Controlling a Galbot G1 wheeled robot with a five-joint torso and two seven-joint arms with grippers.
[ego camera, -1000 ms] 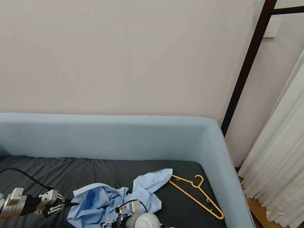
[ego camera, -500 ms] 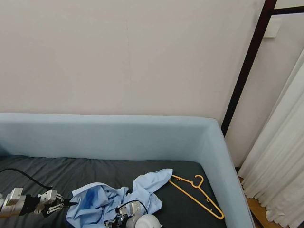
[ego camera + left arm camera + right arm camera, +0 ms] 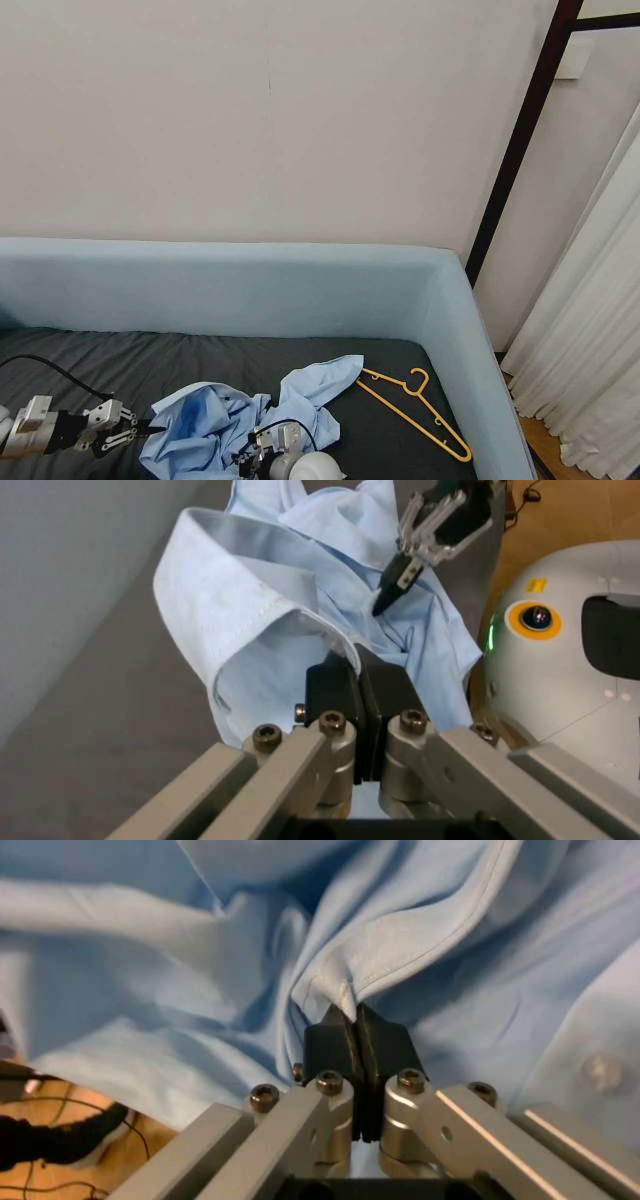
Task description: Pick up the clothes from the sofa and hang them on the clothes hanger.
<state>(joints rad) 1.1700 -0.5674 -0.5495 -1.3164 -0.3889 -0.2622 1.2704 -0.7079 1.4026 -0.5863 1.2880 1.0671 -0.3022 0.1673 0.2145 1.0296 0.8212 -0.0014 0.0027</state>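
A crumpled light blue shirt (image 3: pixel 240 415) lies on the sofa's dark grey seat (image 3: pixel 150 365). My left gripper (image 3: pixel 150 430) is shut on the shirt's left edge; in the left wrist view its jaws (image 3: pixel 355 660) pinch a fold below the collar (image 3: pixel 230 585). My right gripper (image 3: pixel 248 460) is shut on the shirt's near side, and the right wrist view shows it (image 3: pixel 352 1014) clamping a hemmed fold (image 3: pixel 440 937). The right gripper (image 3: pixel 395 592) also appears in the left wrist view. A yellow hanger (image 3: pixel 415 400) lies flat on the seat, right of the shirt.
The sofa's light blue backrest (image 3: pixel 230 290) runs behind, and its right armrest (image 3: pixel 470 370) stands beside the hanger. A dark clothes rack pole (image 3: pixel 515 150) rises at the right, with a white curtain (image 3: pixel 590 350) beyond. My white body (image 3: pixel 565 645) is near the shirt.
The right gripper has edged slightly right and up along the shirt's near side. The left gripper has stayed in place, still holding the cloth.
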